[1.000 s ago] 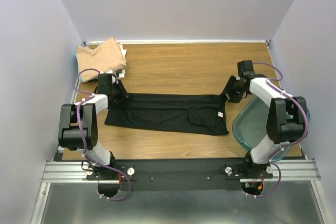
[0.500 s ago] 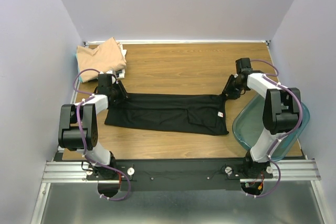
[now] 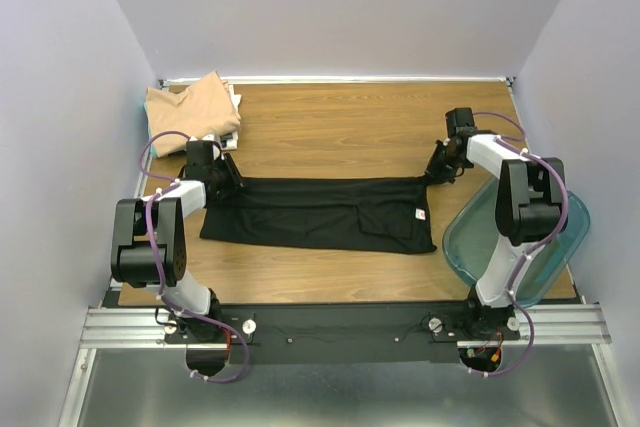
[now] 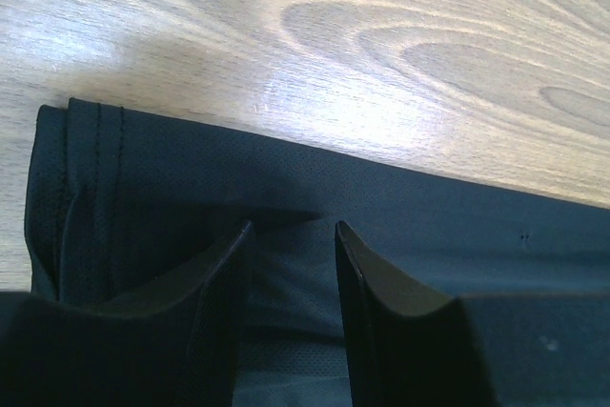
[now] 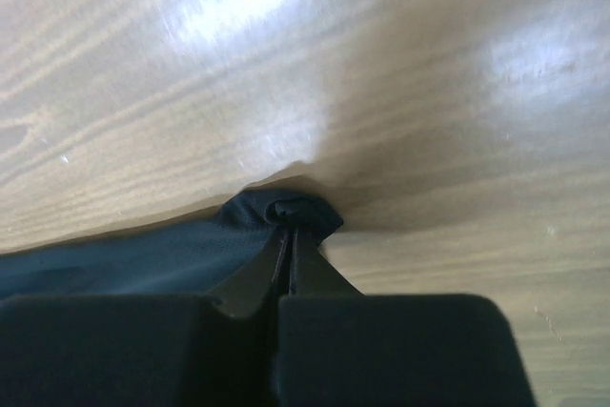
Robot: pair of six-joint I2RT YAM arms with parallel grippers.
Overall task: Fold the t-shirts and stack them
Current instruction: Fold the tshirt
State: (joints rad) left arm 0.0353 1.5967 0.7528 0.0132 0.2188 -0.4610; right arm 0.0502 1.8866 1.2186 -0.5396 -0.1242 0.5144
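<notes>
The black t-shirt lies spread in a long flat band across the near middle of the wooden table, its small white tag showing near the right end. At that end's far corner the right gripper is pressed shut on the cloth. In the right wrist view its fingertips meet with a small bunched fold of the black fabric pinched between them, lifted slightly off the wood.

The left gripper is at the far left corner of the shirt. Seen from its wrist camera, this gripper has its jaws spread apart, standing over the shirt, with cloth showing in the gap between them (the stitched hem runs just to the left). Whether the fingertips press into the fabric cannot be made out, as their ends merge with the dark cloth.

A tan t-shirt sits folded at the far left corner of the table, well apart from the black one, with a pale edge showing beneath it. A clear teal bin sits at the near right, partly hidden behind the right arm and just beside the shirt's right end.
</notes>
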